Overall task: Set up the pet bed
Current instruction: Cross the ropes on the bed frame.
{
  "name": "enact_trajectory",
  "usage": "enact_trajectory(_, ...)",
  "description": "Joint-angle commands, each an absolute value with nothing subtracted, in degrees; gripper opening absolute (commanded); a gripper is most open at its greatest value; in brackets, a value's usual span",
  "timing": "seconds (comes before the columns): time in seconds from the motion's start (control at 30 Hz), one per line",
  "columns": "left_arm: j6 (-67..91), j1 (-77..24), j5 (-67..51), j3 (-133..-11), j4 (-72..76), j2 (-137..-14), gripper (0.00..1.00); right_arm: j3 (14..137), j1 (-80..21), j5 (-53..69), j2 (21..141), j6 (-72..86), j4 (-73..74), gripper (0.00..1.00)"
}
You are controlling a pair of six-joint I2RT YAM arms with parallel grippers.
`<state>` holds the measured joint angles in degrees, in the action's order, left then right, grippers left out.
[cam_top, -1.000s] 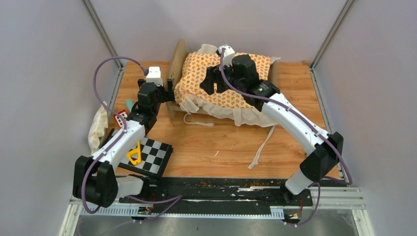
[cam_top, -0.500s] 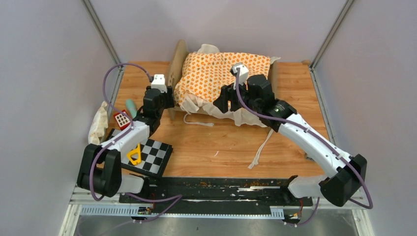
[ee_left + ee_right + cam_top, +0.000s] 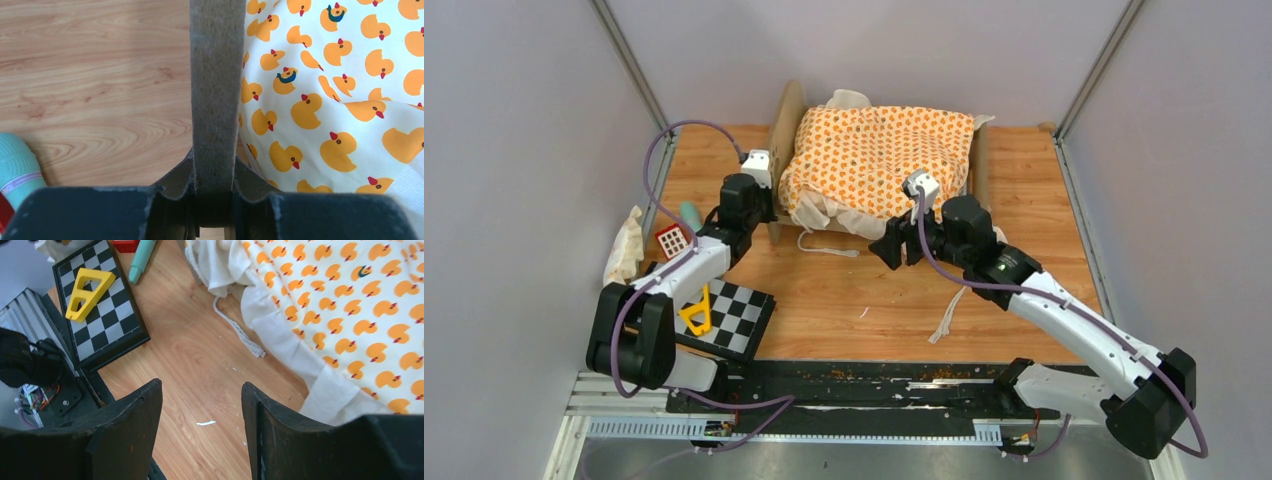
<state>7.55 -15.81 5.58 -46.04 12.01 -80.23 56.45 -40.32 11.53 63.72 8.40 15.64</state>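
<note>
The pet bed (image 3: 785, 125) stands at the far middle of the bench (image 3: 1024, 165), its light-wood end boards upright and its base hidden under a duck-print cushion (image 3: 884, 150).

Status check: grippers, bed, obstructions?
Left gripper jaws clamped on rounded end board of light-wood pet bed. Right gripper jaws open, empty, above wooden table. Orange duck-print cushion draped over bed, ties trailing on table.

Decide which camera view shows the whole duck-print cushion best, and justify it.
Top external: the cushion appears almost entire, draped over the pet bed. The left wrist view shows only a patch beside the bed's end board; the right wrist view shows one corner with its cream edge.
</note>
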Motion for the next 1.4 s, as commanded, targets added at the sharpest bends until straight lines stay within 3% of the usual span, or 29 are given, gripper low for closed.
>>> enact_trajectory(0.0,11.18,-15.9,4.12,-54.58,3.77,-75.03,0.0,50.82,-42.51,13.77,59.19,5.34,5.17,0.59)
enact_trajectory(0.37,15.71,-18.9,5.04,-65.39,-18.43,-67.96,0.0,39.63,-56.84,8.76,60.87,0.49,-16.11,0.54)
enact_trajectory(0.73,16.75,-23.02,5.98,-70.67,-29.01,-66.29,0.0,41.14,-69.37,-4.16,80.45,-1.59,-35.23,0.45)
enact_trajectory(1.03,17.33,-24.87,5.84,-76.13,-35.58,-66.47,0.0,48.75,-71.49,-11.8,99.24,-3.35,-50.93,0.43)
enact_trajectory(1.37,16.62,-24.97,4.53,-77.28,-36.94,-65.75,0.0,56.65,-71.59,-20.52,112.8,-19.07,-57.35,0.48)
